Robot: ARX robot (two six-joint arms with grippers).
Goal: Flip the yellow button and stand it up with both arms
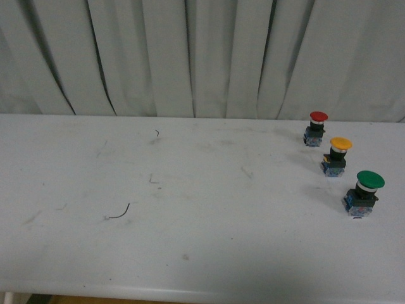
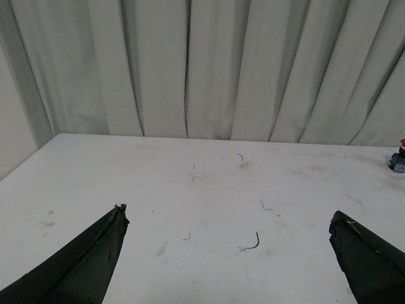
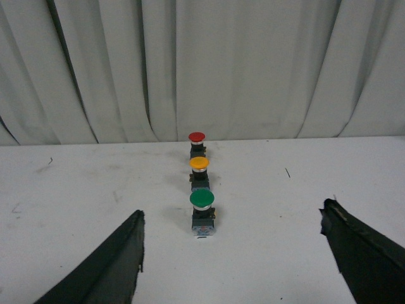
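The yellow button [image 1: 337, 155] stands upright, cap up, on the white table [image 1: 190, 209] at the right, between a red-capped button [image 1: 316, 128] behind it and a green-capped button [image 1: 365, 192] in front. In the right wrist view the three stand in a line: red [image 3: 197, 142], yellow [image 3: 199, 169], green [image 3: 202, 212]. My right gripper [image 3: 233, 218] is open and empty, short of the green button. My left gripper [image 2: 229, 216] is open and empty over bare table. Neither arm shows in the front view.
Grey pleated curtain [image 1: 190, 57] hangs behind the table. A small curved wire scrap [image 1: 120, 213] lies left of centre, also in the left wrist view [image 2: 252, 242]. The table's front edge [image 1: 190, 295] is near. The red button shows at the left wrist view's edge [image 2: 398, 157].
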